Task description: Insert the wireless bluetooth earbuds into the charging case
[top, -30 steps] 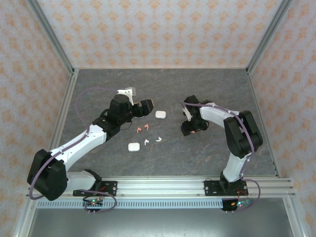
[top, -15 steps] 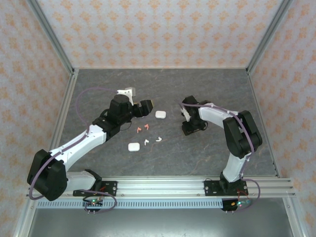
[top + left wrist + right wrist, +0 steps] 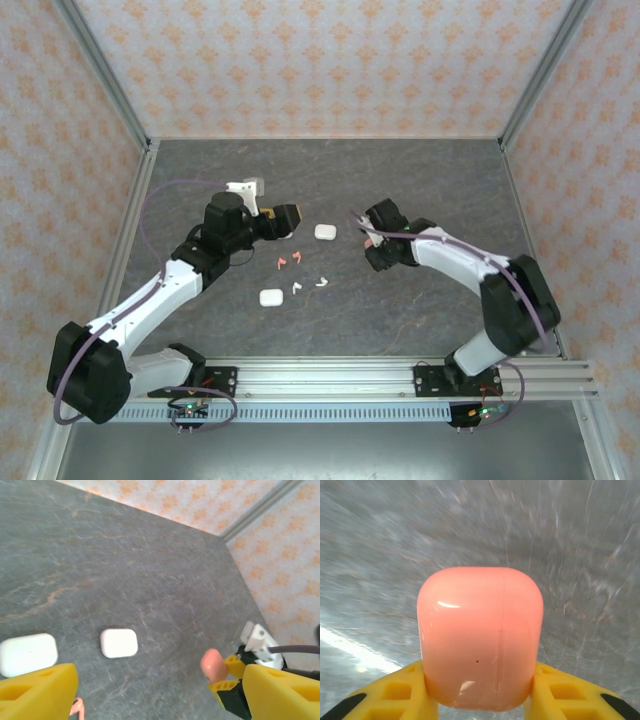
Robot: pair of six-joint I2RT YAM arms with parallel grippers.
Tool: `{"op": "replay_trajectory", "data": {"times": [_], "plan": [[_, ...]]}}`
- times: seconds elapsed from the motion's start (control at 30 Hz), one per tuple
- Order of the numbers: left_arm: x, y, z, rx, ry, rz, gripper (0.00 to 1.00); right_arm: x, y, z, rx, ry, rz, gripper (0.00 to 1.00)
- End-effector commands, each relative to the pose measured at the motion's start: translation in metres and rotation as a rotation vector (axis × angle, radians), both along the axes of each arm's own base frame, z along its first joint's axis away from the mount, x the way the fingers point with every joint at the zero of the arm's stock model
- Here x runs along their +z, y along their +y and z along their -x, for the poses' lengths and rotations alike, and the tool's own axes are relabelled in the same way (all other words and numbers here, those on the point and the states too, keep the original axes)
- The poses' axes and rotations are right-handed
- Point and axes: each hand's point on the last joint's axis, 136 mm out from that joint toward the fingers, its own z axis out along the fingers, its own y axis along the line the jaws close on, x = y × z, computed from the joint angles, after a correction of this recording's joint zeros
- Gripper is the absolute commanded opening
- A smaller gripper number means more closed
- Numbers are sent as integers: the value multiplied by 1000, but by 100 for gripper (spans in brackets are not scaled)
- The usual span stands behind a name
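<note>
Worktop (image 3: 430, 180): grey, stone-patterned, with patterned walls on three sides. Landmark for all positions is the far white case (image 3: 325, 231), a closed rounded box lying flat near the middle of the worktop.

Left end effector (image 3: 288, 218): just left of the far white case, apart from it, pointing toward it. The jaws stand wide apart with nothing between them. In its wrist view the yellow fingers (image 3: 35, 690) sit at the two bottom corners with a white case on the worktop between.

Right end effector (image 3: 480, 692): to the right of the far white case, near it but not touching. The jaws are drawn in on a pink case (image 3: 480, 635), one yellow finger pressed against each side of it. The case is glossy, rounded and closed, with a seam line running down its face. Whether it rests on the worktop or is lifted clear I cannot tell.

Earbuds, all loose on the worktop, none in any case:
- two pink earbuds (image 3: 290, 261), side by side, nearer the arm bases than the far white case and a little to its left.
- two white earbuds (image 3: 309, 284), a short gap between them, nearer the bases again, almost straight below the far white case in the overhead view.

Second white case (image 3: 271, 297): closed, left of the white earbuds and near them, well apart from the far white case.
</note>
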Motion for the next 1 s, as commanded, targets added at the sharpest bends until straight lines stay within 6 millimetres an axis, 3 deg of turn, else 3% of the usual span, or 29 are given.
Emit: {"op": "replay_trajectory", "data": {"times": [0.0, 0.23, 0.37, 0.67, 0.8, 0.97], "plan": [[13, -23, 26, -203, -22, 45, 84, 45, 17, -8, 89, -206, -45, 37], [27, -47, 50, -407, -62, 111, 83, 124, 54, 24, 309, -456, -188, 37], [32, -58, 55, -466, -72, 145, 84, 149, 69, 41, 411, -517, -207, 37], [40, -94, 66, -580, -85, 171, 84, 169, 90, 54, 521, -564, -178, 37], [38, -100, 66, -594, -79, 172, 80, 174, 93, 54, 528, -573, -184, 37], [39, -104, 68, -611, -84, 177, 63, 173, 97, 54, 540, -567, -186, 37]]}}
